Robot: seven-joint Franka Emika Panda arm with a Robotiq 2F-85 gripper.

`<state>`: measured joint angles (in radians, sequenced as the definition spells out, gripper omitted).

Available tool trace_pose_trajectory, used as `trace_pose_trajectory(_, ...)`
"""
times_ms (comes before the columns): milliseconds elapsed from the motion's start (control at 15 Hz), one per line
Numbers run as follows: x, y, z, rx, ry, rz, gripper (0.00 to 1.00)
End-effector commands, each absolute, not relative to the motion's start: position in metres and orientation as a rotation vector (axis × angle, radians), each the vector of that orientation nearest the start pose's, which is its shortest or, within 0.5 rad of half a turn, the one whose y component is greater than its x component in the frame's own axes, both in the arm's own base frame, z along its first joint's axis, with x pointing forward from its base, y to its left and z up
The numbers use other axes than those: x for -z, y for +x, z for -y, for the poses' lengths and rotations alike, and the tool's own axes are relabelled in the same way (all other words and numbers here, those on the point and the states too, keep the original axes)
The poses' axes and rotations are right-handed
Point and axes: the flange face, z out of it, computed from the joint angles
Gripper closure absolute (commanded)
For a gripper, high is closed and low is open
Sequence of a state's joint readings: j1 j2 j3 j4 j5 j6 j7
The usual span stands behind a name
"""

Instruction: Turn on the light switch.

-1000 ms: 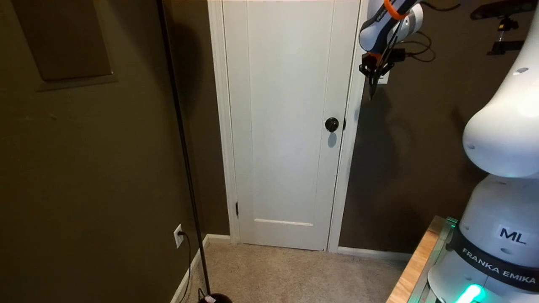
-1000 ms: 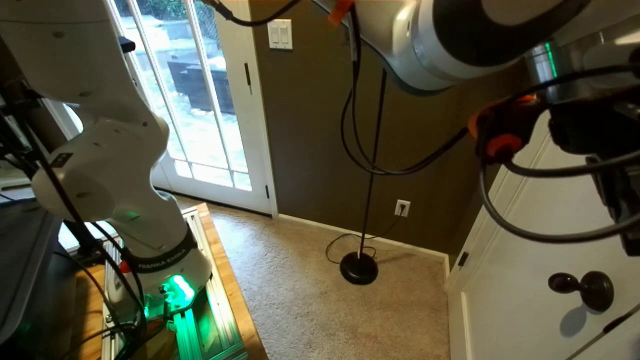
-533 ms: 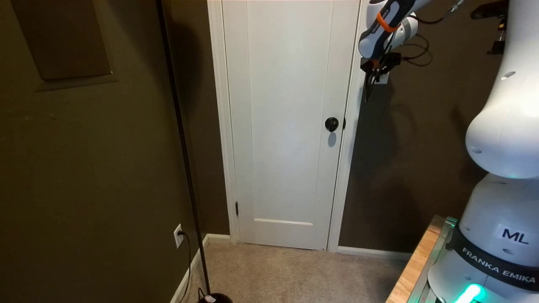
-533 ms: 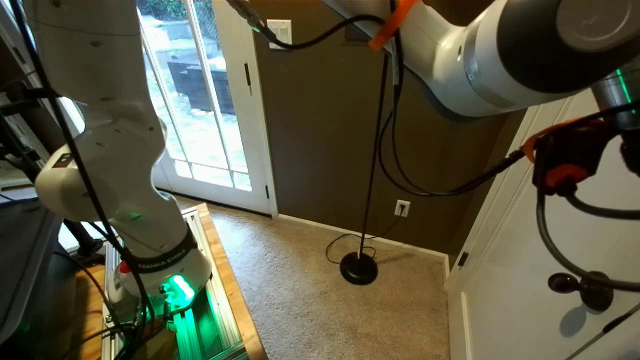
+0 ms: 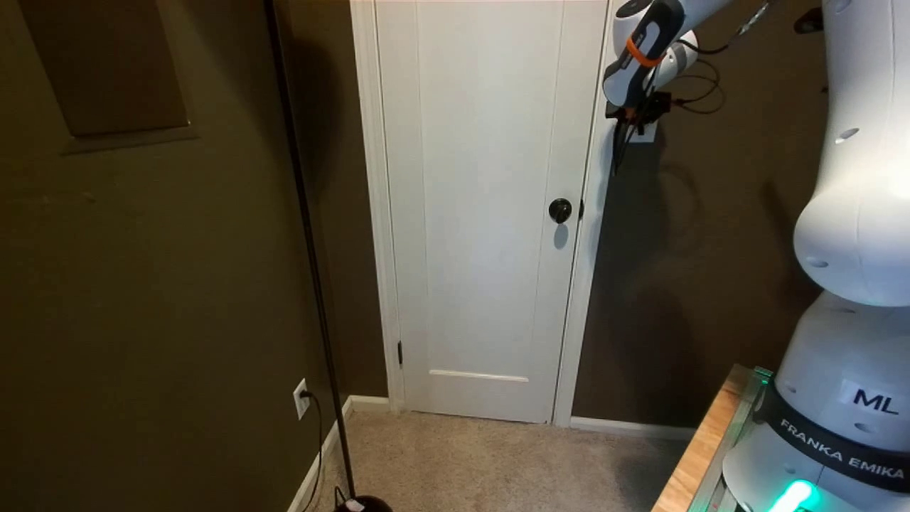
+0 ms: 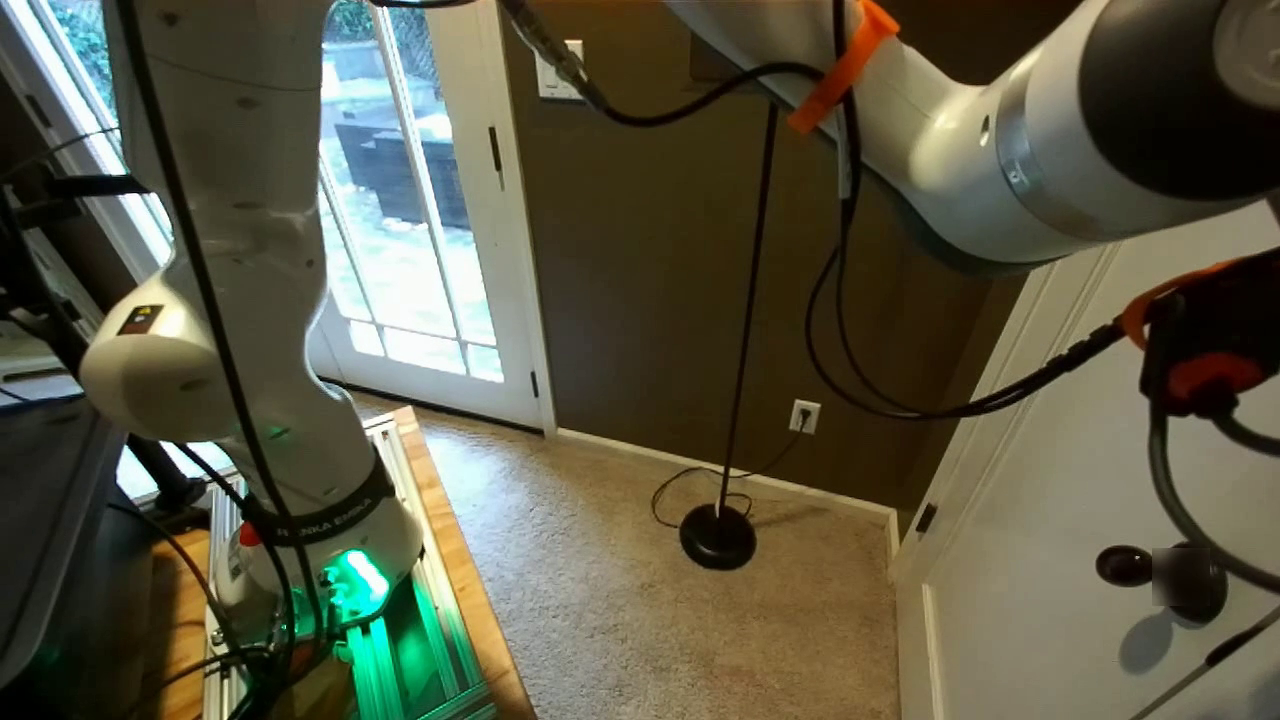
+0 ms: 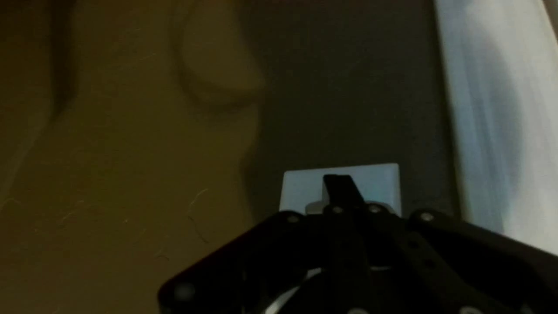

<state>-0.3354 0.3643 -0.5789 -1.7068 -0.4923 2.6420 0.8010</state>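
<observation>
"What is the floor point(image 6: 620, 620) carrying?"

"A stand base point(image 6: 717, 540) is resting flat, and a cord point(image 6: 655, 500) is curling beside it."

"And what is the bench point(image 6: 470, 590) holding?"

"Metal rails point(image 6: 447, 620) are running along it, and the arm base point(image 6: 355, 525) is standing there."

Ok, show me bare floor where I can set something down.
Beige carpet lies bare between the brown wooden table edge, the round black lamp base and the white panelled door. Crowded: just beside that base, where thin black cord loops.
</observation>
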Motion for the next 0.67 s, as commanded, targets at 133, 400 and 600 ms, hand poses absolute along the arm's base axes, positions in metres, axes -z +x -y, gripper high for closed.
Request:
trace_pose_trajectory(133,-0.4752,0.4807,0.5161,-0.805,1.946,1.436,1.00)
trace_pose_trajectory(400,-0.4718,0.4812,0.5208,-0.820,1.931,1.434,1.00)
trace_pose_trajectory(600,-0.4711,0.4769,0.5130,-0.755,1.978,1.443,1.00)
